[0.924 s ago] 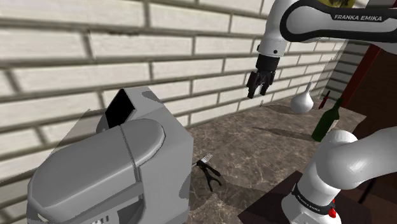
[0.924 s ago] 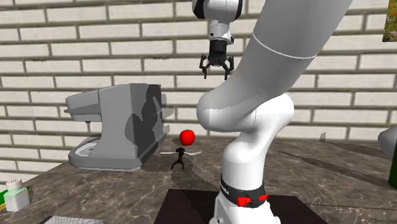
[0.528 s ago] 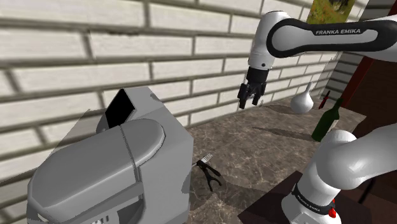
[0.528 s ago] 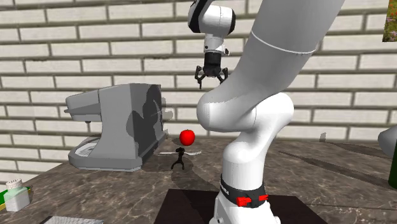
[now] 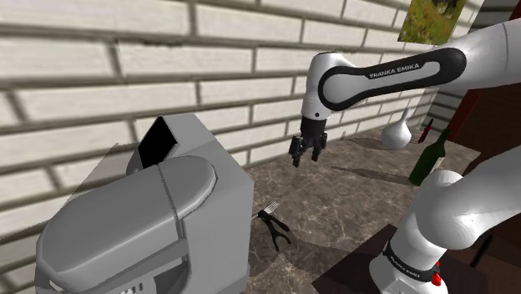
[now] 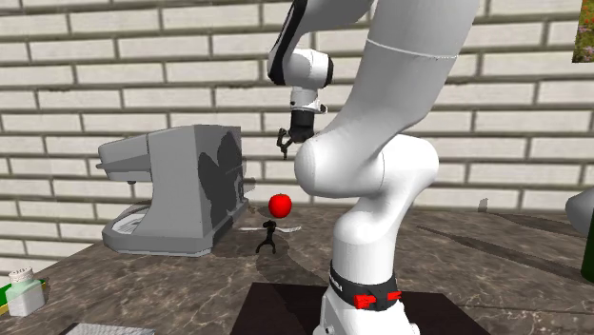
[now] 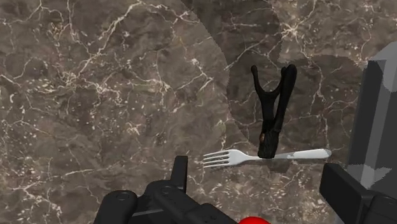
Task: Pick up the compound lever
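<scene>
The compound lever [image 7: 273,114] is a black, plier-like tool lying flat on the dark marble counter [image 7: 108,95]. Its jointed end rests across a silver fork [image 7: 232,157]. It also lies on the counter beside the grey machine in the shoulder view [image 5: 276,228] and in the second exterior view [image 6: 268,238]. My gripper [image 5: 306,155] hangs in the air well above the counter, higher than the lever and apart from it. In the wrist view the gripper [image 7: 261,184] is open, its fingers standing wide apart with nothing between them. The second exterior view has the gripper [image 6: 286,145] above the lever.
A large grey coffee machine [image 5: 159,217] stands right beside the lever. A red ball [image 6: 280,205] shows just over the lever. A green bottle [image 5: 429,159] and a white flask [image 5: 398,131] stand at the shoulder view's right. A brick wall [image 5: 125,67] backs the counter.
The gripper has come down and moved toward the shoulder view's left, nearer the machine and the lever. It stayed open. The lever and fork have not moved.
</scene>
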Available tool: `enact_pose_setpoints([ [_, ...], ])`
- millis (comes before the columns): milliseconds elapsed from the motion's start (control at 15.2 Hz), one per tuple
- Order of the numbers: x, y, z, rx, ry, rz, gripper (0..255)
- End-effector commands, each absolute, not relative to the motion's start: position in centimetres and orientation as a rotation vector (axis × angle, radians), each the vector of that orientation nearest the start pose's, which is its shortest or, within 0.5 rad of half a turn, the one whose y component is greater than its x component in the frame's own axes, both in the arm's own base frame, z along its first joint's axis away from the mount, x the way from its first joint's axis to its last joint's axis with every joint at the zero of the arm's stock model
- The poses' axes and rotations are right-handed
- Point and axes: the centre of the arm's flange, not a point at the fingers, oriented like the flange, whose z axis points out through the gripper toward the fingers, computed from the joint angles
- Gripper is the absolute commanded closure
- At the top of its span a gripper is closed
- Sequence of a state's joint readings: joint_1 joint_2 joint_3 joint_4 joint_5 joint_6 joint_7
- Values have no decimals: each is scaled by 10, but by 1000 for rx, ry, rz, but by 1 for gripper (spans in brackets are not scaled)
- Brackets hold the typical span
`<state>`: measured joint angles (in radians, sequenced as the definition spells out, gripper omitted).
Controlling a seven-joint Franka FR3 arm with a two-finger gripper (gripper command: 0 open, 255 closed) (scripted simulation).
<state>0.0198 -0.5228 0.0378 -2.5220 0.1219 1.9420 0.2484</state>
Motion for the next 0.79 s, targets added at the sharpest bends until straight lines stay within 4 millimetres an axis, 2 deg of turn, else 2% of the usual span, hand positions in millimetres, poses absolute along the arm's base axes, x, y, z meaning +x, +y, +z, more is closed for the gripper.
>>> enact_pose_setpoints([
  [0,384,42,428,-3026,390,126,0],
  [726,429,97,299,-2985,478,237,0],
])
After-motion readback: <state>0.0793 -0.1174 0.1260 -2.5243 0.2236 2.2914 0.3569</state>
